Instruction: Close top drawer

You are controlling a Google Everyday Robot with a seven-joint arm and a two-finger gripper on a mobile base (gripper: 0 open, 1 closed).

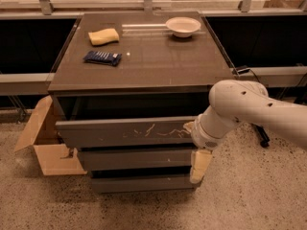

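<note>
The top drawer [129, 131] is a wide grey handleless front with pale scratches near its middle and right. It stands out only a little from the cabinet, with a dark gap above it under the tabletop. My gripper [195, 145], on the white arm [249, 107] coming in from the right, rests against the right end of the drawer front. It holds nothing that I can see.
Two plain grey drawer fronts [136, 158] sit below the top drawer. On the cabinet top [158, 66] lie a yellow sponge [103, 36], a blue packet [102, 57] and a white bowl [183, 26]. An open cardboard box [45, 145] stands on the floor at the left.
</note>
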